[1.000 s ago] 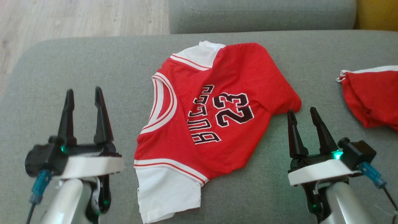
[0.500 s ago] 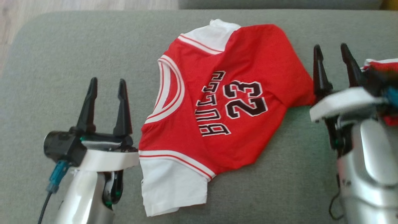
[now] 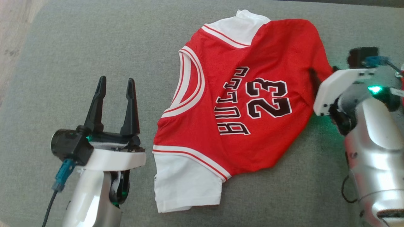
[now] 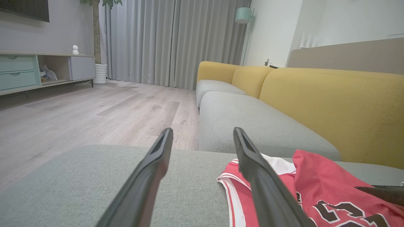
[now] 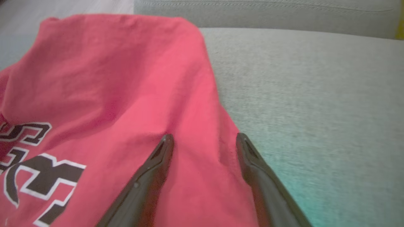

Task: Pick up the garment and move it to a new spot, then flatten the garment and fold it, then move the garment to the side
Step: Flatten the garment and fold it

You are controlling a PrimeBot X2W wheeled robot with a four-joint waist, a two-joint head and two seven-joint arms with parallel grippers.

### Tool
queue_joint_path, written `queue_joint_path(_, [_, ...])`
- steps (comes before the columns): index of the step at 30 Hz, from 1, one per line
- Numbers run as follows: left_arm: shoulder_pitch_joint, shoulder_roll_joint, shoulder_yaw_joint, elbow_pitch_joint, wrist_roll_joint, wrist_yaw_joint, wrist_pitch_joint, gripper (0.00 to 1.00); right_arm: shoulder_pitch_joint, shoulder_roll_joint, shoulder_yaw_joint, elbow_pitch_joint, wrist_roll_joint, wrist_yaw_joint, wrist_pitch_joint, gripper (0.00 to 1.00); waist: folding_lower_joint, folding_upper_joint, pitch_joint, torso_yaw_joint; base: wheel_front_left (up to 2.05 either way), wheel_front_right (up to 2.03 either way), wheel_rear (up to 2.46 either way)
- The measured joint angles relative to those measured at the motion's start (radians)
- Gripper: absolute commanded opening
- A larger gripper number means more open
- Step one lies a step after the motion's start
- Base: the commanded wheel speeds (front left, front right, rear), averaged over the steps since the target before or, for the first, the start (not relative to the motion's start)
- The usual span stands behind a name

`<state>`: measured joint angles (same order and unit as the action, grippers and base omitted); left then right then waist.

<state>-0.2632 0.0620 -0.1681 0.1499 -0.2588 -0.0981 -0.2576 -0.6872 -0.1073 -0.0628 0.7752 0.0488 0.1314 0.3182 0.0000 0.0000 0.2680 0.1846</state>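
Spread wide, the right gripper (image 5: 204,136) is holding its two dark fingers apart and gripping nothing. One finger is hanging over the red cloth of the garment (image 5: 110,78), and the other is sitting right at the cloth's edge, where red is meeting grey. Whether the tips are pressing into the fabric I cannot tell. In the head view this arm is reaching in at the garment's right-hand end, with a green light glowing on its wrist.

Across the cloth, the left gripper (image 3: 116,80) is also standing released, fingers parted and empty. It is hovering just beside the collar side of the garment, not touching it.

Between the two, the garment is lying spread on the grey cushion (image 3: 79,47). It is a red jersey with white sleeves, a white-trimmed neckline and a black 23 on top. Its neckline is facing the left gripper, one white sleeve is pointing toward the robot, and the other is lying at the far side.

Beyond the cushion, the left wrist view is showing a yellow-backed sofa (image 4: 331,104), a pale wooden floor (image 4: 94,110) and grey curtains (image 4: 173,41)
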Motion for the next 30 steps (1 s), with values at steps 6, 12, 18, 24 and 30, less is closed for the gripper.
queue_joint_path(6, [-0.007, -0.011, 0.004, 0.01, 0.01, -0.009, 0.0, 1.0, -0.052, -0.054, 0.121, 0.073, 0.025, 0.0, -0.049, 0.0, 0.0001, 0.0, 0.004, 0.006, 0.0, 0.0, 0.0])
queue_joint_path(12, [-0.006, -0.014, 0.011, 0.02, 0.017, -0.018, 0.0, 1.0, -0.067, -0.079, 0.193, 0.084, 0.041, 0.0, -0.174, 0.0, 0.0, 0.0, -0.024, -0.016, 0.0, 0.0, 0.0])
queue_joint_path(18, [0.019, -0.015, 0.029, 0.019, 0.024, -0.026, 0.0, 1.0, -0.037, -0.102, 0.258, 0.017, 0.047, 0.0, -0.293, 0.0, -0.0001, 0.0, -0.08, -0.052, 0.0, 0.0, 0.0])
queue_joint_path(24, [0.061, -0.016, 0.038, 0.008, 0.032, -0.026, 0.0, 1.0, 0.042, -0.121, 0.267, -0.129, 0.045, 0.0, -0.346, 0.0, -0.0002, 0.0, -0.129, -0.085, 0.0, 0.0, 0.0])
queue_joint_path(30, [0.094, -0.016, 0.047, -0.008, 0.032, -0.026, 0.0, 1.0, 0.176, -0.138, 0.192, -0.468, -0.057, 0.0, -0.321, 0.0, -0.0003, 0.0, -0.178, -0.096, 0.0, 0.0, 0.0])
